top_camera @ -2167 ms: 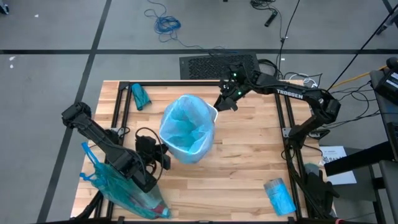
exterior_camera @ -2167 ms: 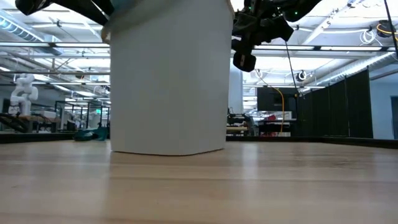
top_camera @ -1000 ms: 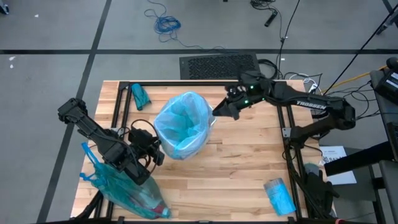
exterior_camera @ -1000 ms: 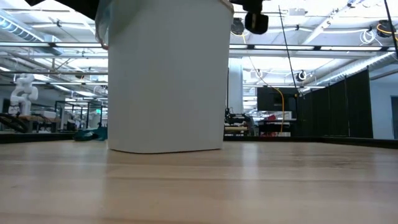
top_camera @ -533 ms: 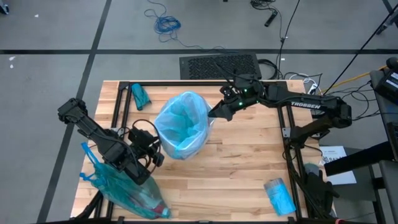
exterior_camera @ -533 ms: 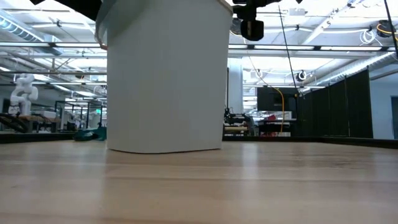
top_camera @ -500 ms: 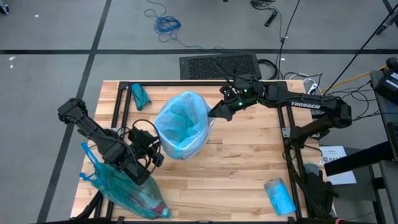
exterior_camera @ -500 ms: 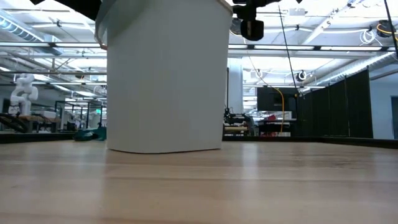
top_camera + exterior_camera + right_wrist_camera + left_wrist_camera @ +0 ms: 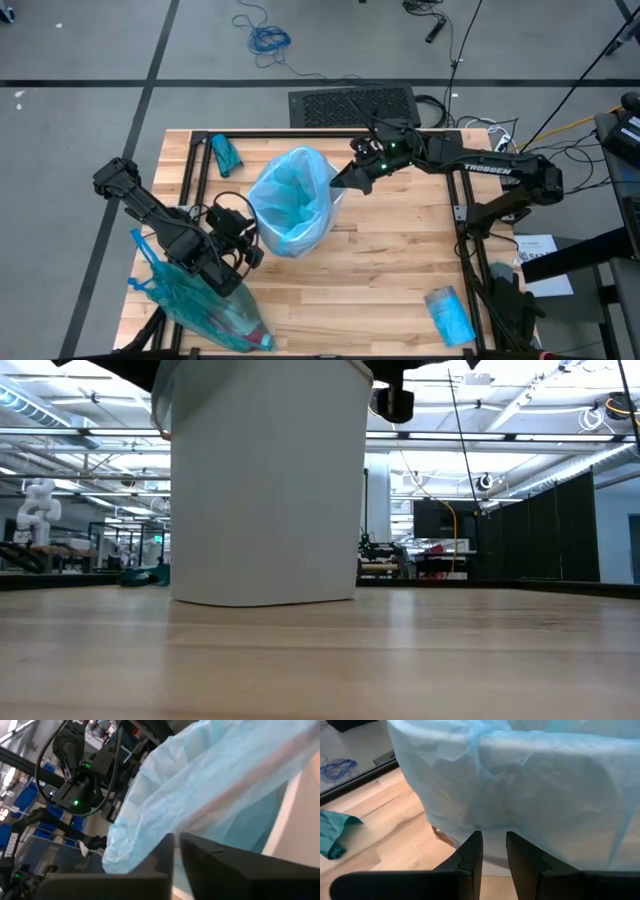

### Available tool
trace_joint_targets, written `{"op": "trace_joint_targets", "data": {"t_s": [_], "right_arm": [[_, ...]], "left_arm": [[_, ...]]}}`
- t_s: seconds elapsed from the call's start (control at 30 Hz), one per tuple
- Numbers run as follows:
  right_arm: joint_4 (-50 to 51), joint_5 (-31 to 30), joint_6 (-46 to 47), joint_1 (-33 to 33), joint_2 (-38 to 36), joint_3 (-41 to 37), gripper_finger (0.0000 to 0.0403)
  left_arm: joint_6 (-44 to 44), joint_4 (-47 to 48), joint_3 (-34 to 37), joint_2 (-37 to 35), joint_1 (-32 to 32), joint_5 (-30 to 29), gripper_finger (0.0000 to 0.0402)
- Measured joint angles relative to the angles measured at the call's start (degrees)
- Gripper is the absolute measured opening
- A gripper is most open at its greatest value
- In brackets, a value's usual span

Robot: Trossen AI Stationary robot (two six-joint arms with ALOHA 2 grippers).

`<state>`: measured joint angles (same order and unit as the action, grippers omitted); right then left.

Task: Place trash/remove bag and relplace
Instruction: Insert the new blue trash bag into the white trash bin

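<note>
A white bin (image 9: 265, 490) stands mid-table, lined with a pale blue bag (image 9: 292, 200) whose top is turned down over the rim. My left gripper (image 9: 492, 837) sits against the bin's near left side (image 9: 255, 245), its fingers narrowly apart on the bag's turned-down skirt. My right gripper (image 9: 176, 842) is at the bin's far right rim (image 9: 340, 180), shut on the bag's edge. A filled blue-green bag (image 9: 200, 310) lies at the table's near left corner. The trash shows only as dim shapes inside it. My left gripper is part open at the bag's turned-down skirt (image 9: 492, 827) just above its lower hem, on the bin's outer wall. The fingers come slanting down from the table's near left. The skirt lies against the bin. My right gripper pinches the bag's loose edge (image 9: 150, 845) at the bin's far right rim between its two fingers. The fingers come nearly level from the table's right side. The plastic bunches in front of the fingertips.
A folded teal bag (image 9: 225, 153) lies at the far left of the table. A blue packet (image 9: 450, 315) rests near the right frame post. Black frame rails (image 9: 195, 170) run along the left and right sides. Bare wood (image 9: 390, 260) lies right of the bin.
My right gripper has moved a little toward the bin's far right rim. The bin and the left gripper have shifted a little to the left.
</note>
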<state>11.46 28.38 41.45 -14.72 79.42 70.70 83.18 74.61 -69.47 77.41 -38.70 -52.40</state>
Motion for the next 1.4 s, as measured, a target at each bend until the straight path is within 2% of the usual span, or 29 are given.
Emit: {"op": "trace_joint_targets", "data": {"t_s": [0.07, 0.23, 0.53, 0.7, 1.0, 1.13, 1.4], "right_arm": [[-0.1, 0.1, -1.5, 0.2, 0.0, 0.0, 0.0012], [-1.0, 0.3, -1.9, 0.0, -0.1, 0.0, 0.0002], [2.9, 0.5, -4.3, -0.2, -2.3, 0.0, 0.0000], [9.9, -0.1, -7.2, -1.6, -4.4, 0.0, 0.0000], [13.9, -1.3, -9.8, -4.5, -6.9, 0.0, 0.0000], [19.2, -2.0, -11.6, -4.5, -6.7, 0.0, 0.0000], [19.1, -3.0, -12.6, -3.5, -4.4, -0.1, 0.0000]], "left_arm": [[0.0, 0.0, 0.0, 0.0, 0.0, -0.2, 0.0083], [0.3, -0.1, 0.0, -0.6, 0.0, -0.2, 0.0083], [0.0, 0.0, 0.0, -4.2, 0.0, -0.3, 0.0083], [-1.3, -0.1, 0.0, -4.4, 0.0, -0.9, 0.0083], [-1.5, -0.1, 0.0, -4.4, 0.8, -1.8, 0.0083], [-1.6, -0.1, 0.0, -4.4, 0.8, -2.0, 0.0083], [-1.5, 0.0, 0.5, -4.4, 0.9, -3.3, 0.0083]]}}
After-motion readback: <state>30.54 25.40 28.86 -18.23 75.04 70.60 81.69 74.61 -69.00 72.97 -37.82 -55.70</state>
